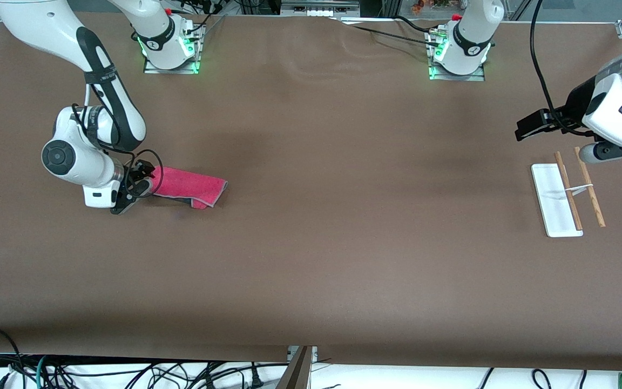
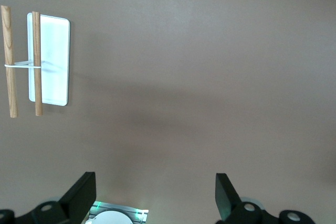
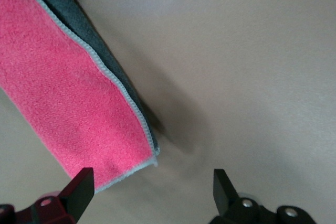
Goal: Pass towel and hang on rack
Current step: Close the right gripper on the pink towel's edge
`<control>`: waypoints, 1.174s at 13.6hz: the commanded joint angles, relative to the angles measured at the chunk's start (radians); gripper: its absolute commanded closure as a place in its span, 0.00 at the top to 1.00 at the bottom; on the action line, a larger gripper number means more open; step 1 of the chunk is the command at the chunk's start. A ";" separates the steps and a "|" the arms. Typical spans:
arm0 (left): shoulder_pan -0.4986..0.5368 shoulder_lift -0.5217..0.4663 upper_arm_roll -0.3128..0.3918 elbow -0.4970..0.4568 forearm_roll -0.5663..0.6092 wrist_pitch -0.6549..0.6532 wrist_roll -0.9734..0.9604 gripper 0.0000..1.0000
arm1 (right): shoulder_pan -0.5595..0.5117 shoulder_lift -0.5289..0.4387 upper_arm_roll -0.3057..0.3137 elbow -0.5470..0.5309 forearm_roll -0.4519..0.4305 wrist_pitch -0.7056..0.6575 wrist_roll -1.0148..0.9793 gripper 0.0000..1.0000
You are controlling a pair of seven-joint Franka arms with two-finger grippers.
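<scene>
1. Front view: the towel (image 1: pixel 189 186) lies folded on the brown table (image 1: pixel 311 243) toward the right arm's end, pink side up with a strip of its dark back showing at the edge nearer the camera. The right gripper (image 1: pixel 127 201) is low at the towel's end that points to the right arm's end of the table, and the arm's wrist and a looped black cable (image 1: pixel 146 170) cover that end. The rack (image 1: pixel 567 192) stands toward the left arm's end, well apart from the towel, with bare table between them. The left gripper (image 1: pixel 592 154) hangs high over the table, well away from the rack. A slanted post (image 1: pixel 296 370) sits at the table's near edge.

2. Left wrist view: the left gripper (image 2: pixel 156 198) has its jaws spread wide with nothing between them, above bare table. The rack (image 2: pixel 50 59) is in sight, its two rods side by side, one over the white base and one off it, joined by the thin crosspiece. A green-lit arm base (image 2: pixel 118 216) shows between the jaws.

3. Right wrist view: the right gripper (image 3: pixel 152 192) has its jaws wide apart. One fingertip (image 3: pixel 81 187) overlaps the towel's (image 3: pixel 68 103) corner; whether it touches is unclear. The other is over bare table.
</scene>
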 commanded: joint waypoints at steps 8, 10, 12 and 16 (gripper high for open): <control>-0.001 -0.005 -0.001 -0.007 -0.024 0.003 -0.012 1.00 | 0.004 0.025 0.011 0.016 0.109 0.025 -0.036 0.95; -0.001 0.002 -0.004 -0.007 -0.020 0.007 -0.012 1.00 | 0.004 0.030 0.011 0.021 0.109 0.022 -0.038 0.87; -0.001 0.004 -0.004 -0.006 -0.020 0.006 -0.012 1.00 | 0.004 0.032 0.011 0.019 0.109 0.017 -0.039 0.73; -0.001 0.002 -0.005 -0.004 -0.020 0.006 -0.011 1.00 | 0.004 0.032 0.011 0.021 0.109 -0.009 -0.042 0.41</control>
